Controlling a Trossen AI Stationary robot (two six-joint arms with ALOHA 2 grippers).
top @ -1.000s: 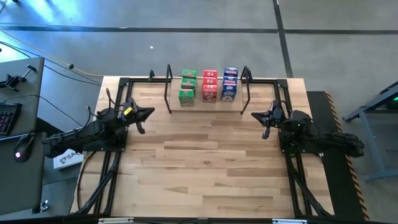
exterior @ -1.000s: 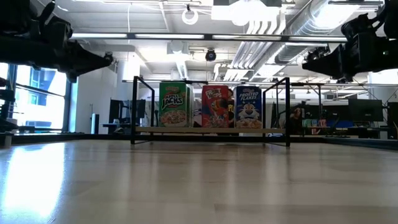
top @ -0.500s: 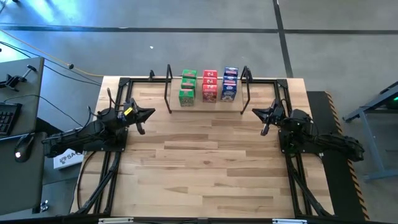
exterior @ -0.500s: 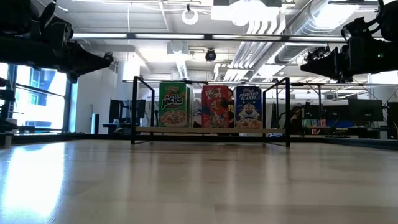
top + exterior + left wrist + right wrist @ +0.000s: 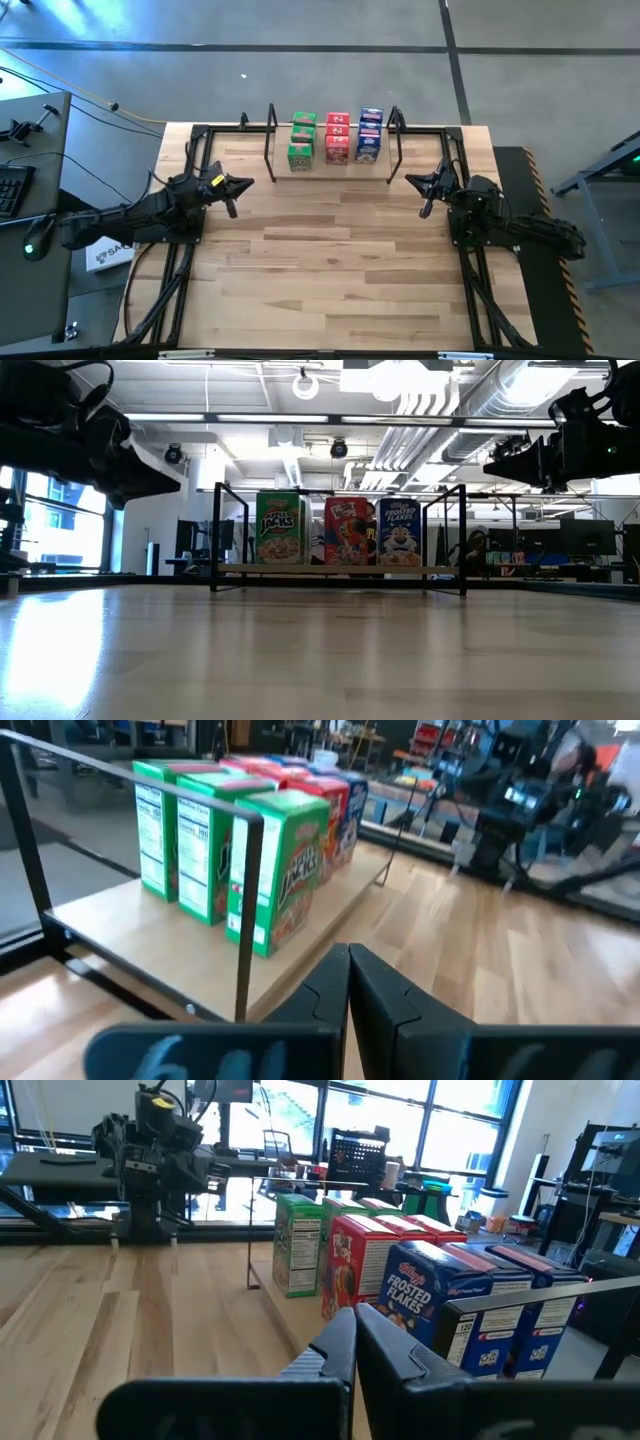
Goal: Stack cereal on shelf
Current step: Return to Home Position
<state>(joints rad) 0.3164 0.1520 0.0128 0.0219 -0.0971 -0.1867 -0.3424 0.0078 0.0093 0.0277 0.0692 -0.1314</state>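
- Shelf (image 5: 330, 169) sits at the 12 o'clock edge of the table (image 5: 330, 270). Light wood board, thin black frames at both ends.
- All cereal is on the shelf, upright, in 3 rows running front to back.
- Green boxes (image 5: 301, 140) at the 9 o'clock end, red boxes (image 5: 338, 138) in the middle, blue boxes (image 5: 370, 135) at the 3 o'clock end. Rows stand side by side.
- Low view: one front face per colour. Boxes behind are hidden.
- L gripper (image 5: 243, 184) at approx 10 o'clock of the table, near the shelf's left frame but apart from it, tip pointing twd 3 o'clock. Fingers pressed together (own wrist view).
- R gripper (image 5: 411, 181) at approx 2 o'clock, near the right frame but not touching, tip twd 9 o'clock. Fingers together too.
- Low view: both arms hang above the tabletop, higher than the shelf board.
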